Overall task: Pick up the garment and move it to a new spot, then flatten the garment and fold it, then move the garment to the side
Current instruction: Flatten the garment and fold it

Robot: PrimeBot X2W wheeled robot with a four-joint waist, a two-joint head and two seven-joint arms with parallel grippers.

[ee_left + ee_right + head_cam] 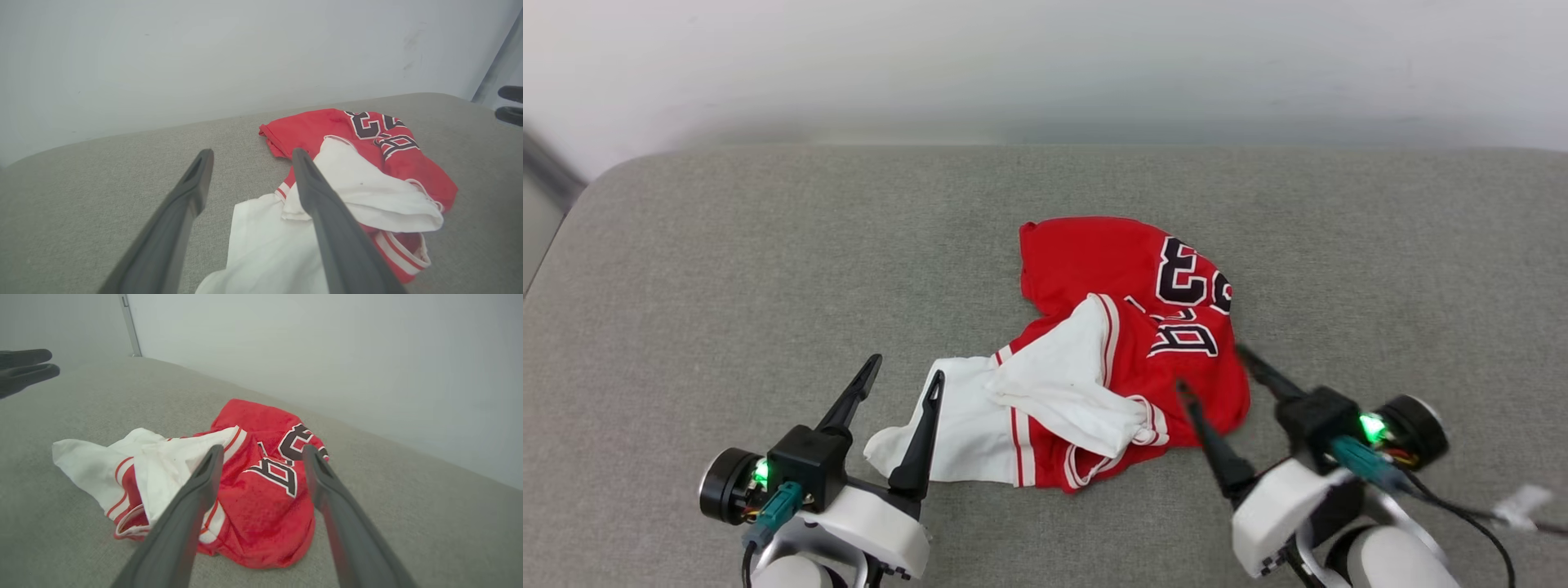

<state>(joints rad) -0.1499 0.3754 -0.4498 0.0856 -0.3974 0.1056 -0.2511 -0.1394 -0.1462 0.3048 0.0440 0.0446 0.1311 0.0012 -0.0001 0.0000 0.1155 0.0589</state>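
Note:
The garment (1111, 351) lies crumpled in a heap on the grey padded surface (727, 269): red body, white sleeves with red-white striped trim, black white-outlined letters and digits on top. My left gripper (907, 367) stands open at the heap's near-left edge, its right finger over the white sleeve. From the left wrist, the garment (367, 163) lies right of my open left gripper (252, 153). My right gripper (1213, 369) is open at the heap's near-right edge. In the right wrist view, its fingers straddle the lettered red part of the garment (261, 498). Neither gripper holds cloth.
A pale wall (1045, 65) runs behind the surface's far edge. The surface's rounded left corner (613, 175) drops off to a dark strip. Bare grey fabric spreads on both sides of the heap. A cable (1462, 506) trails from the right wrist.

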